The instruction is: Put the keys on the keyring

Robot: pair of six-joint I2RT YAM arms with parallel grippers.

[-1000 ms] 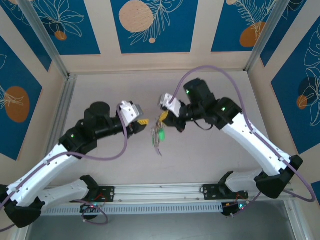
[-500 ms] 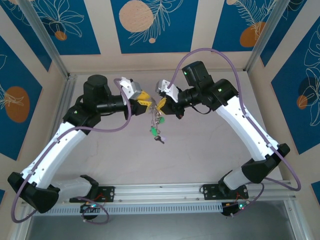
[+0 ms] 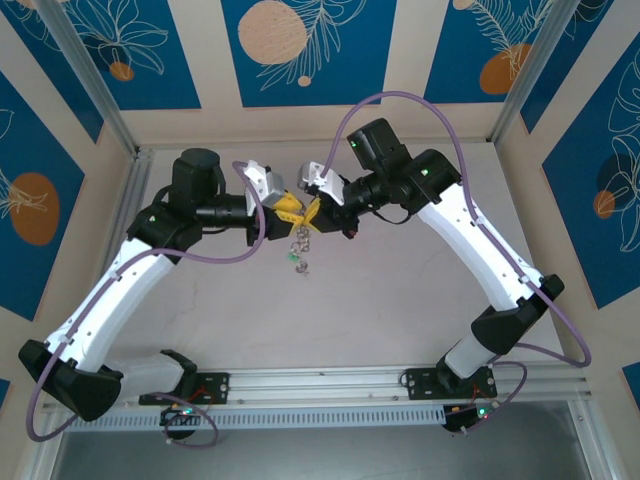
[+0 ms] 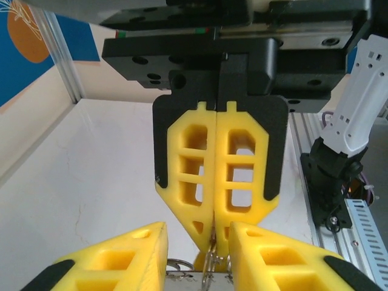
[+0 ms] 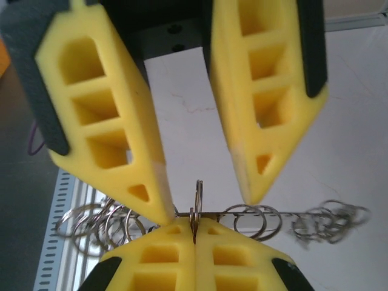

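Two end effectors meet above the desk (image 3: 400,300), slightly toward 12 o'clock of its centre in the overhead view. The right end effector (image 3: 314,211) enters from 3 o'clock with its fingers pressed fully together on the keyring (image 5: 197,205). My right wrist view shows one upright loop of the wire pinched between its tips, with chain-like links running out to 3 and 9 o'clock. The left end effector (image 3: 288,206) enters from 9 o'clock with its fingers partly apart, straddling that pinched loop. Both tips stand clear of the loop, so I judge that it grips nothing. The keys (image 3: 296,257) hang at 6 o'clock below the meeting point. I make out one green head and a paler piece under it. Progress, as I judge it: these keys appear to be carried by the keyring already. I cannot tell whether every key is threaded. Left to do: confirm the count, then thread any loose key.
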